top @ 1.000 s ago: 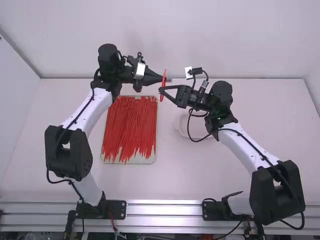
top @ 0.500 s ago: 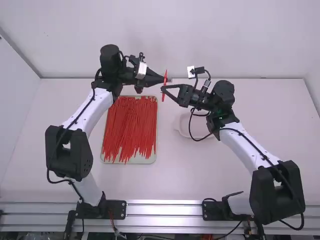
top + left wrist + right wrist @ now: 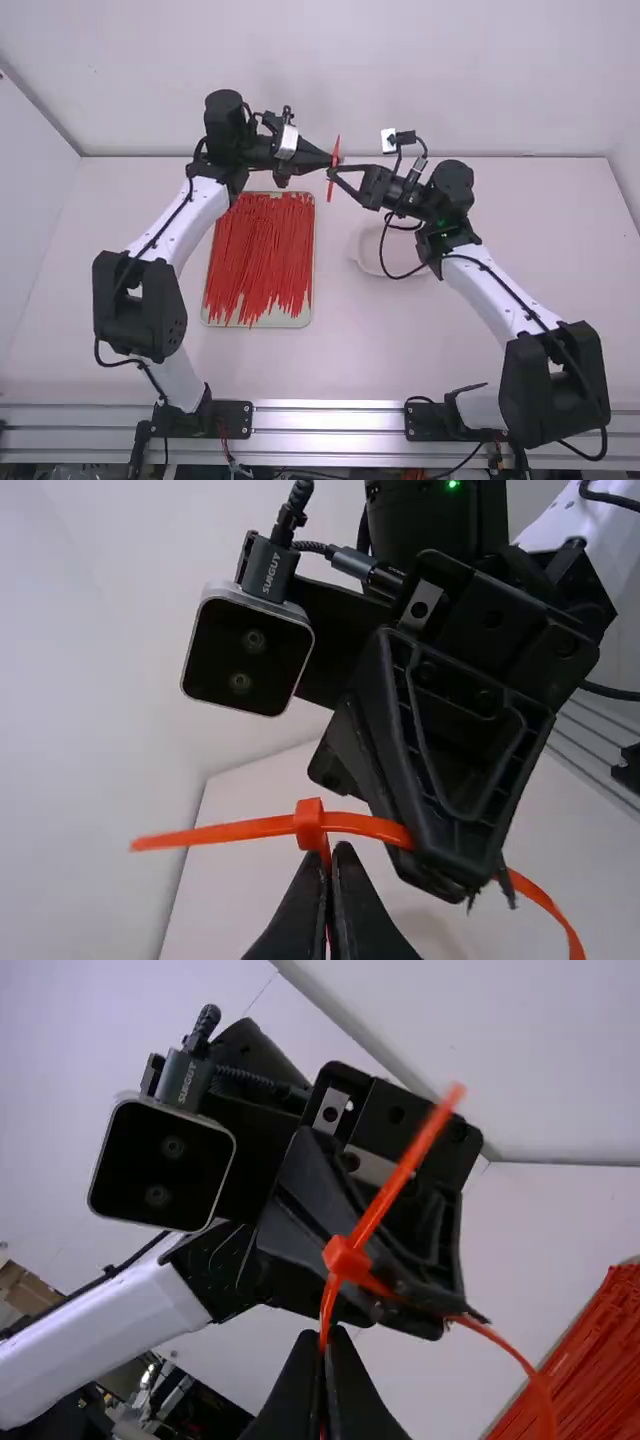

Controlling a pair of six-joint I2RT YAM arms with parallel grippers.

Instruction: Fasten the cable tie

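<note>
A red cable tie (image 3: 333,170) hangs in the air above the table's far middle, held between both grippers. My left gripper (image 3: 326,158) comes in from the left and is shut on it. My right gripper (image 3: 334,187) meets it from the right, also shut on the tie. In the left wrist view the tie (image 3: 240,830) runs through its square head just above my shut fingers (image 3: 312,900), with the right gripper's fingers (image 3: 450,780) clamping the strap beside it. The right wrist view has the tie (image 3: 395,1195) with its looped tail in front of the left gripper's fingers (image 3: 300,1210).
A flat tray (image 3: 306,320) heaped with many red cable ties (image 3: 260,255) lies left of the middle. A white bowl (image 3: 366,258) sits on the table under the right arm. The white wall runs close behind the grippers.
Both grippers have shifted a little right and up the picture together, carrying the tie with them. Their grip has not changed.
</note>
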